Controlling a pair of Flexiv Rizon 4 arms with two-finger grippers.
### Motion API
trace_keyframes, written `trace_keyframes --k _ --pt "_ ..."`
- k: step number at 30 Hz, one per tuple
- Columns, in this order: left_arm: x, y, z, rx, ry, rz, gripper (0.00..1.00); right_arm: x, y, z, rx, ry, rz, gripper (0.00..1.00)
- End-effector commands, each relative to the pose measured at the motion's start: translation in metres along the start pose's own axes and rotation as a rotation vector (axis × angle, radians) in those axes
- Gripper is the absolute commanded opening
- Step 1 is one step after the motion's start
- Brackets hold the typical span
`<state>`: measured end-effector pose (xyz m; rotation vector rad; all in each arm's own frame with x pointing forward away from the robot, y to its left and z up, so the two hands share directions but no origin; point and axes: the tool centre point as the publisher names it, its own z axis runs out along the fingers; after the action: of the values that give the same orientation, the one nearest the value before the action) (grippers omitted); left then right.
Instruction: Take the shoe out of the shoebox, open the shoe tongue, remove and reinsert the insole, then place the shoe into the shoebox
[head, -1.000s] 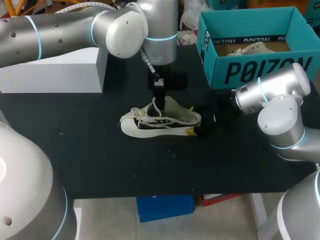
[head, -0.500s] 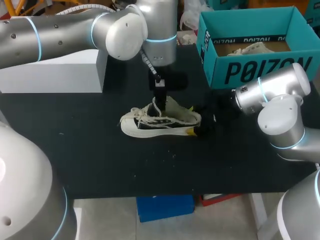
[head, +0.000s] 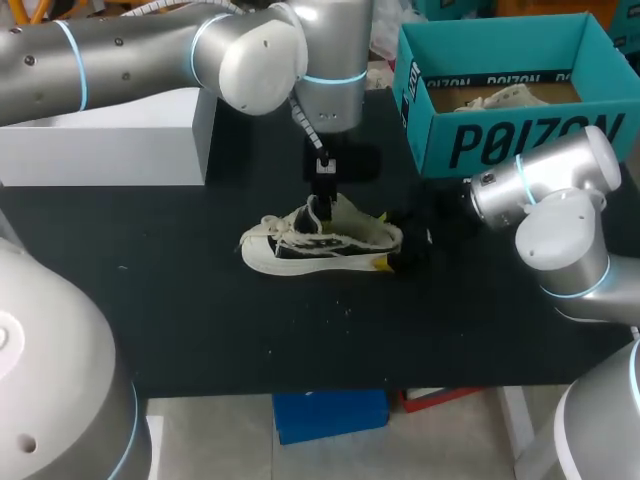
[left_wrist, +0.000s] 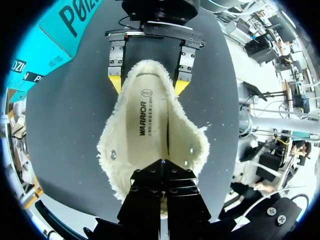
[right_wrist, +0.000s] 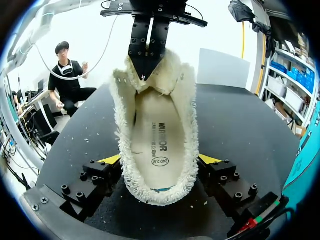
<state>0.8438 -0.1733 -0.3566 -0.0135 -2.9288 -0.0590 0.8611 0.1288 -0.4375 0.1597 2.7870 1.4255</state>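
A cream fleece-lined shoe (head: 320, 245) lies on its sole in the middle of the black table (head: 200, 300), toe to the left. My left gripper (head: 323, 195) comes down from above and is shut on the tongue (right_wrist: 145, 77), holding it up; its black fingers (left_wrist: 162, 172) are pinched together. My right gripper (head: 384, 240) is at the heel, one yellow-tipped finger on each side touching the fleecy collar (left_wrist: 147, 67). The insole (right_wrist: 157, 135) lies flat inside the shoe (left_wrist: 150, 130), in full view between the two grippers.
The teal shoebox (head: 520, 140) stands open at the back right with another pale shoe (head: 505, 97) inside. A white box (head: 110, 140) sits at the back left. My right arm's elbow (head: 560, 230) hangs over the table's right side.
My left arm has shifted slightly to the right and away, still gripping the tongue. The shoe and the right gripper have stayed put.
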Motion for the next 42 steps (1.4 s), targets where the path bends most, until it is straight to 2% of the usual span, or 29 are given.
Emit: trace_keyframes --k 1,8,21,30,42 --pt "0.001 0.002 -0.002 0.004 -0.007 -0.001 0.00 -0.002 -0.002 0.001 0.002 -0.001 0.001 0.00" --pt "-0.002 -0.007 -0.006 0.010 -0.031 -0.017 0.00 -0.002 -0.002 0.001 0.002 -0.001 0.001 0.00" --pt "-0.007 -0.017 0.020 0.098 -0.005 -0.055 0.00 -0.002 -0.002 0.001 0.002 -0.001 0.001 0.00" --pt "0.003 -0.016 0.035 0.134 0.034 -0.055 0.00 -0.002 -0.002 0.001 0.002 -0.001 0.001 0.00" --pt "0.012 -0.020 0.054 0.129 0.037 -0.091 0.00 -0.002 -0.002 0.001 0.002 -0.001 0.001 0.00"
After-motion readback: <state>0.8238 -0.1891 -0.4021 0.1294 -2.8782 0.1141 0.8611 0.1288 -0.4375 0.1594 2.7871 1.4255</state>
